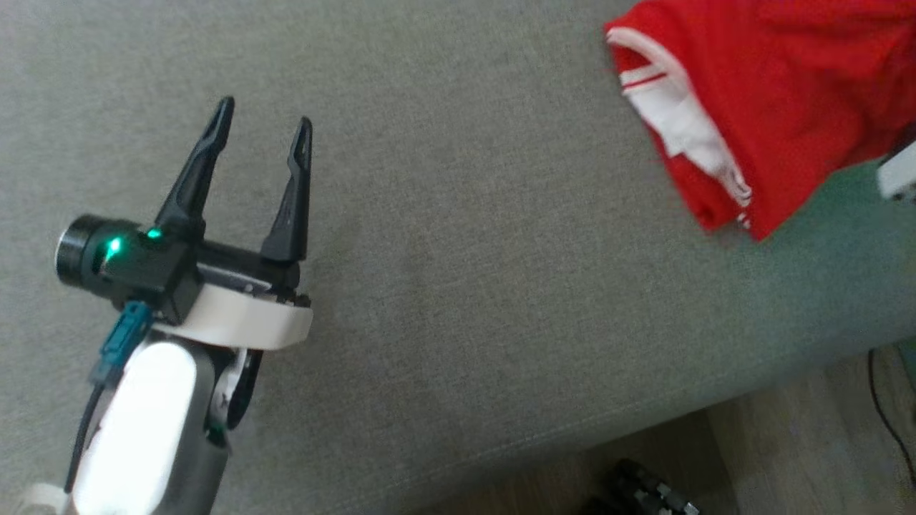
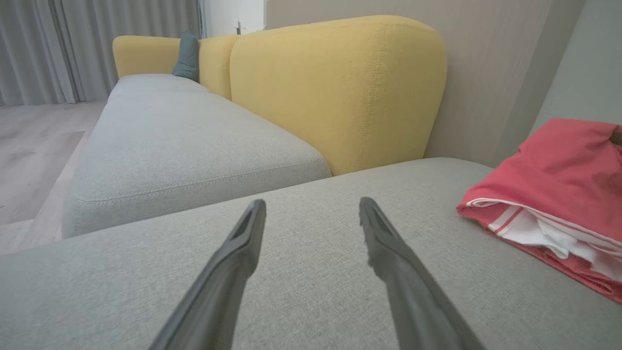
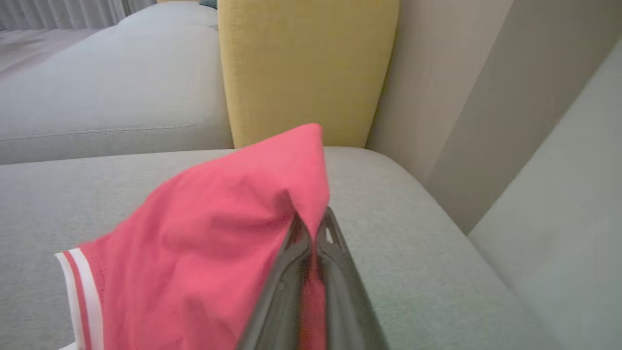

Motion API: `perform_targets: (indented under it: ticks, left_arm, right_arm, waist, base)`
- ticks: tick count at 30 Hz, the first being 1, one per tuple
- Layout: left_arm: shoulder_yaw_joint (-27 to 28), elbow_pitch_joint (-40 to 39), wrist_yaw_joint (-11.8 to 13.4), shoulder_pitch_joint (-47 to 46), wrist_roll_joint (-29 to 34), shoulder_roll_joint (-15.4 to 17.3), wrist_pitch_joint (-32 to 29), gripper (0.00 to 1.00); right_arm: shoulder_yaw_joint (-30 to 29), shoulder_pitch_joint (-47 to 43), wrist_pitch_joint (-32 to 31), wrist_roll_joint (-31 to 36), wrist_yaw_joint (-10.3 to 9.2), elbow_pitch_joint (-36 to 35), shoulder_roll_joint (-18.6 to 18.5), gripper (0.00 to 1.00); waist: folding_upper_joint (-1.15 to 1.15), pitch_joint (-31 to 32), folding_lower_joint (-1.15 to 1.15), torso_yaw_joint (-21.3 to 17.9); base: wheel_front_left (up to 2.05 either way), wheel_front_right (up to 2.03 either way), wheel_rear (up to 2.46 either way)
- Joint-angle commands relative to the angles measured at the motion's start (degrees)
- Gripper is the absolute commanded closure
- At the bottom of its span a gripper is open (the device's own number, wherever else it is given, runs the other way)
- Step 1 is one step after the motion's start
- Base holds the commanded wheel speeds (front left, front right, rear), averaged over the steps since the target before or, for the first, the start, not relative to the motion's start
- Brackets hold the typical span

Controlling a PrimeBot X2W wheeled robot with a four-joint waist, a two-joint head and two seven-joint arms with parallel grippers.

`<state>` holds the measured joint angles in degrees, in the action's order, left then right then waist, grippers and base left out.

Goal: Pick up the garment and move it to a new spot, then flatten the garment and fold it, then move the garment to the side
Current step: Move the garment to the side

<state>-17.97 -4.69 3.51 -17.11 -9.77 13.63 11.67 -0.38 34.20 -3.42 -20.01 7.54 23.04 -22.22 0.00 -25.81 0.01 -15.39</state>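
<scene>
Left tool (image 1: 265, 114) spread wide; right tool (image 3: 314, 226) pinched shut on garment (image 3: 218, 233).

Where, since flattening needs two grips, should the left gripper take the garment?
Probably the striped edge, coming from the robot's left, low along the cushion. Its layers lie open toward the open left gripper, while the right gripper is shut on a fold of the garment opposite.
</scene>
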Motion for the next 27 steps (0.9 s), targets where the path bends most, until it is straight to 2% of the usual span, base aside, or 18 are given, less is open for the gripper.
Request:
perform_targets:
  ticks: [1, 10, 22, 23, 25, 27]
  left_arm:
    - [1.30, -2.43, -0.41, -2.48, 0.63, 1.28, -0.28, 0.00]
    - [0.53, -3.38, -1.20, -5.89, 1.49, 2.16, -0.91, 0.00]
    - [-0.85, -4.29, -2.70, -10.97, 2.42, 3.15, -1.52, 0.00]
    - [-0.91, -4.19, -2.76, -11.22, 2.40, 3.16, -1.47, 0.00]
    - [-1.07, -3.91, -2.83, -11.61, 2.35, 3.11, -1.31, 0.00]
    - [-1.16, -3.60, -2.81, -11.80, 2.25, 3.06, -1.10, 0.00]
  right_arm:
    - [-0.98, 0.92, 0.47, 0.59, -0.05, -1.48, -2.32, 1.00]
    - [-6.81, 1.92, 0.33, 2.93, -0.05, -2.57, -3.68, 1.00]
    - [-17.84, 5.24, 2.84, 14.80, -0.05, 0.83, -0.23, 0.99]
    - [-18.63, 5.53, 3.04, 15.70, -0.05, 1.51, 0.18, 0.81]
    - [-20.36, 6.12, 3.34, 17.20, -0.05, 3.14, 1.02, 0.56]
    - [-21.85, 6.54, 3.63, 18.68, -0.05, 4.71, 1.78, 0.23]
  waist:
    - [0.00, -2.33, -0.01, -0.82]
    - [0.00, -6.85, -0.01, -1.40]
    - [0.00, -13.75, -0.01, 0.33]
    - [0.00, -14.03, -0.01, 0.54]
    - [0.00, -14.36, -0.01, 0.94]
    - [0.00, -14.44, -0.01, 1.27]
  base:
    - [0.00, 0.00, 0.00]
    - [0.00, 0.00, 0.00]
    - [0.00, 0.00, 0.00]
    - [0.00, 0.00, 0.00]
    - [0.00, 0.00, 0.00]
    - [0.00, 0.00, 0.00]
